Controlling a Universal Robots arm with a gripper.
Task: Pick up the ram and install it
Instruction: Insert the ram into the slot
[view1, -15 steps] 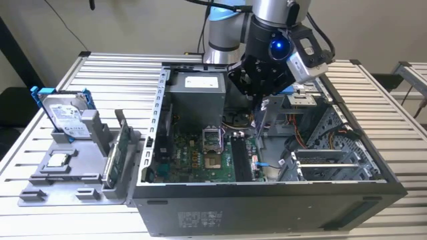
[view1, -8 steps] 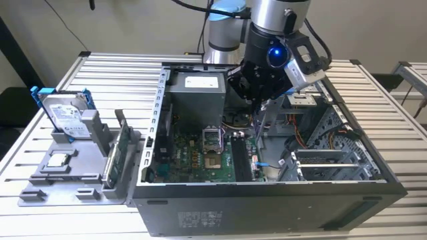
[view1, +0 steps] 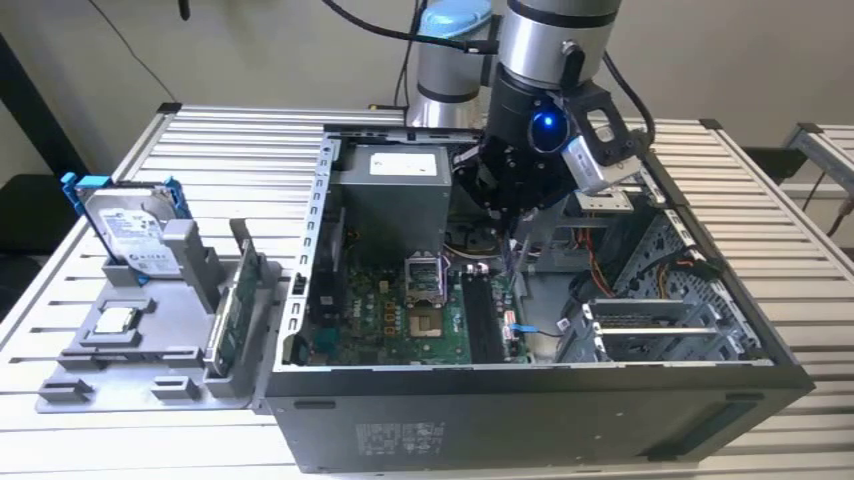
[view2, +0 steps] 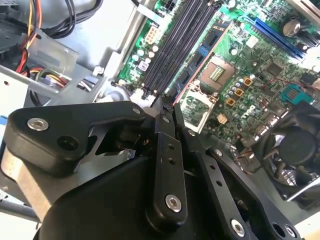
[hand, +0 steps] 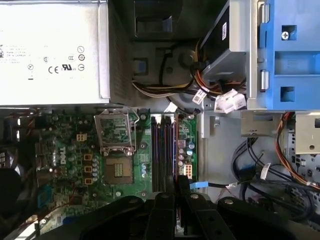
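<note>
My gripper (view1: 511, 222) hangs inside the open computer case (view1: 747, 370), above the motherboard (view1: 400, 320). Its fingers (view2: 165, 150) are shut on the ram (hand: 175, 150), which I see edge-on as a thin dark strip with a reddish edge reaching down from the fingertips. In the exterior view the ram (view1: 511, 262) points down toward the black memory slots (view1: 481, 315). In both wrist views the strip lines up over the long black memory slots (hand: 161, 155) beside the processor socket (hand: 116, 167). The ram's lower edge looks a little above the slots; I cannot tell if it touches.
A grey power supply (view1: 390, 195) fills the case's back. Loose cables (hand: 270, 180) and a blue drive cage (hand: 290, 55) lie beside the slots. Outside the case, on the exterior view's left, a grey tray (view1: 67, 385) holds a hard drive in a blue bracket (view1: 131, 232) and a green board on edge (view1: 240, 300).
</note>
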